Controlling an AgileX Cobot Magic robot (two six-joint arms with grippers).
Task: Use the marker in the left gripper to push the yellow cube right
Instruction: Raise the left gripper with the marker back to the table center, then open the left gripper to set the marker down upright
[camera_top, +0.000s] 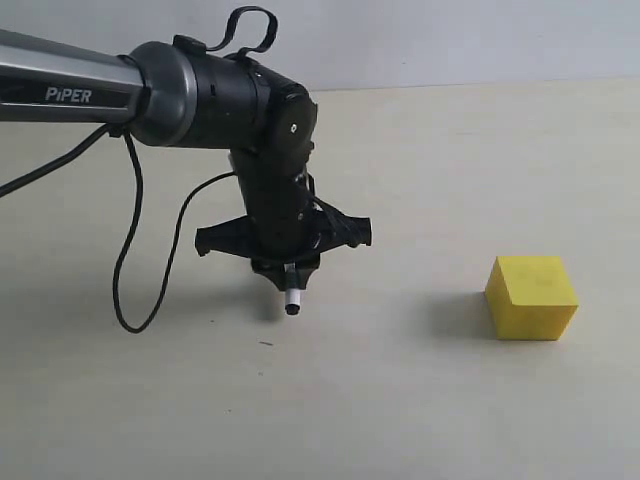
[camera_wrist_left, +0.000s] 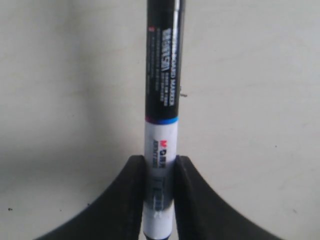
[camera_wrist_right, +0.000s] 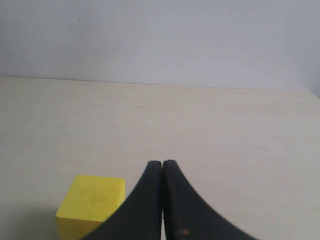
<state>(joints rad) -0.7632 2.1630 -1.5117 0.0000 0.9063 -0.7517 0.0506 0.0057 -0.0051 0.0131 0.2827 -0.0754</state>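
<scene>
My left gripper (camera_top: 289, 268) hangs over the table left of centre, shut on the marker (camera_top: 293, 298), which points down with its black end just above the surface. In the left wrist view the marker (camera_wrist_left: 161, 100) runs upright between the two black fingers (camera_wrist_left: 136, 195), white barrel clamped, dark labelled part beyond. The yellow cube (camera_top: 531, 296) rests on the table well to the right of the marker, apart from it. In the right wrist view the yellow cube (camera_wrist_right: 92, 202) lies beside my right gripper (camera_wrist_right: 162, 164), whose jaws are pressed together and hold nothing.
A black cable (camera_top: 130, 250) loops down from the left arm (camera_top: 70, 92) toward the table. The pale table (camera_top: 400, 400) meets a light wall at the back. The right arm does not show in the exterior view.
</scene>
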